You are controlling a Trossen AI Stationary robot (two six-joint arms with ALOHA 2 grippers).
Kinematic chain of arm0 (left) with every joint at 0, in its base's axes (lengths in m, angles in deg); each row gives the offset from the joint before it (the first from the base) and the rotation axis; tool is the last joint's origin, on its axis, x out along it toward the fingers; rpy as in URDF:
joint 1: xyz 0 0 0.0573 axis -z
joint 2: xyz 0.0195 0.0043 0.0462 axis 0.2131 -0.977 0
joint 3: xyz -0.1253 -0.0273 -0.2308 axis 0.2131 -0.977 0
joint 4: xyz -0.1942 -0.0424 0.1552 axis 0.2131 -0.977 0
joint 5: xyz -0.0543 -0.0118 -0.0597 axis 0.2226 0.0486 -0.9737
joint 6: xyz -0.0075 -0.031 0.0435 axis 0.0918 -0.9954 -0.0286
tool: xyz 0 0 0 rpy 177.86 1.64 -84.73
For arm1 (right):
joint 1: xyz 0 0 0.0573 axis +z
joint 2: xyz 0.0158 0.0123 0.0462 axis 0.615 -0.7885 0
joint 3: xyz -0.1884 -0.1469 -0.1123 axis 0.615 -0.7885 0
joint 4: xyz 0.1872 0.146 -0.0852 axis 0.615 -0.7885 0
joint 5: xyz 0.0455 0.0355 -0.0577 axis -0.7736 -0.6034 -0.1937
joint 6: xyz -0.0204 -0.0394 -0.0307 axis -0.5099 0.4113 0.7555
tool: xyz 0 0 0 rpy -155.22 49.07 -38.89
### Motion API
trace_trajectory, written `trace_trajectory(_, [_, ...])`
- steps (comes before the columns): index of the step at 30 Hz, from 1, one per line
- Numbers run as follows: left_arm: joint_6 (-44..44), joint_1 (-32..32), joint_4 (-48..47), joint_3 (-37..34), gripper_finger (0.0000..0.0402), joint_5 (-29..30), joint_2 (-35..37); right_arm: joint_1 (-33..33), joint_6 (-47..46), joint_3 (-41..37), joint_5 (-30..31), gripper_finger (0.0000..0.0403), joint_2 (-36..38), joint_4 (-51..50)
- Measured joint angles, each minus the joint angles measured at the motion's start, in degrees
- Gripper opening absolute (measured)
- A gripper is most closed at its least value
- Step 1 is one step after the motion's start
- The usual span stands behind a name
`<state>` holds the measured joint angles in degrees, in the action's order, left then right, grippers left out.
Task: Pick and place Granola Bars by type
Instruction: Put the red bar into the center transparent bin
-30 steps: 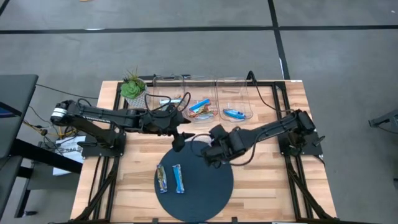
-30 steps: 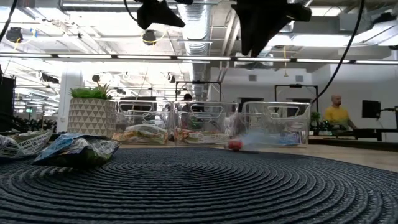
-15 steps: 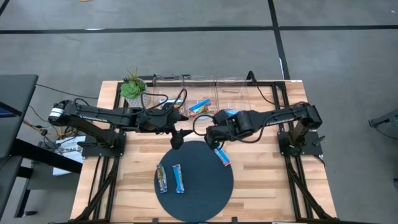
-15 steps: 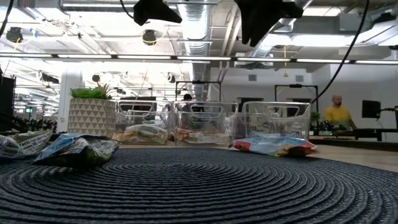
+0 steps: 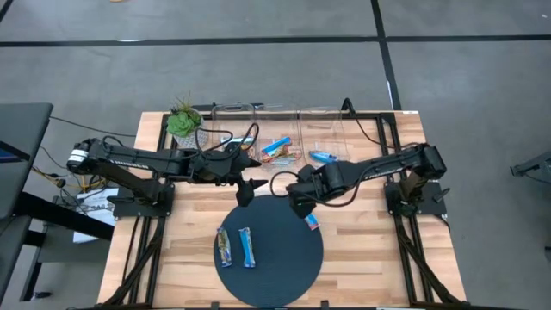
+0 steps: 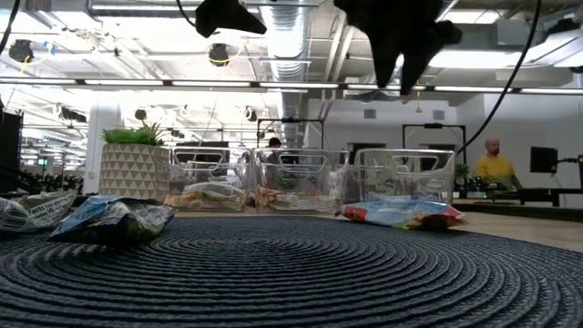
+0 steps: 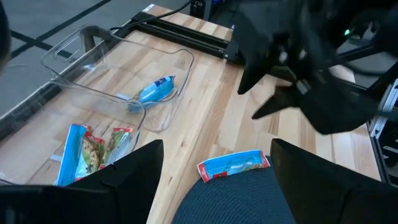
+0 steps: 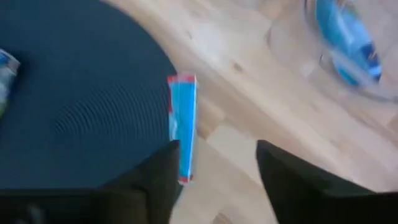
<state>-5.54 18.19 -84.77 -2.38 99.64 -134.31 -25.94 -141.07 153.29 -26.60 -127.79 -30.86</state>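
The right gripper (image 5: 303, 205) hung with its jaws apart and empty just above the right edge of the round dark woven mat (image 5: 274, 258). The bright blue wrapped granola bar with red ends (image 5: 312, 221) lay flat below it, half on the mat's rim and half on the bare wooden table (image 5: 370, 250). The left gripper (image 5: 251, 182) waited above the mat's far edge, its fingers (image 7: 127, 177) spread wide and holding nothing.

The likely trouble was the bar's perch: straddling the mat's edge, it probably sat slightly tilted, so a descending finger could push it off the rim or skate over the slick wrapper instead of pinching it. The two grippers also stood near each other, and a wide swing might bring them into contact.

Two more bars lay side by side on the mat's left part, a multicoloured one (image 5: 225, 247) and a blue one (image 5: 248, 247). Beyond the mat, the clear plastic bins (image 5: 325, 138) held a blue bar (image 5: 324, 157) and mixed wrappers (image 5: 277, 150).
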Motion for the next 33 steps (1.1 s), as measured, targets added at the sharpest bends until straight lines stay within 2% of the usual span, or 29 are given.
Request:
trace_trajectory(4, [-0.01,0.00,0.00,-0.02,0.0290,0.00,0.00,0.51,-0.24,-4.73,-3.40,0.0263,0.00,2.96])
trace_trajectory(8, [-0.01,0.00,0.00,-0.02,0.0290,0.00,-0.02,0.88,-0.10,-9.24,-6.62,0.0289,0.02,9.39])
trace_trajectory(16, [-0.01,0.00,-0.02,-0.04,0.0290,0.00,-0.03,1.09,0.17,-17.16,-10.79,0.0291,0.00,22.25])
trace_trajectory(23, [-0.03,0.00,-0.02,-0.04,0.0290,0.00,-0.04,1.09,0.60,-21.69,-11.67,0.0290,0.00,26.27])
trace_trajectory(33, [-0.25,0.00,0.18,-0.07,0.0290,0.00,-0.07,0.28,4.68,-22.76,-11.80,0.0290,-4.29,29.88])
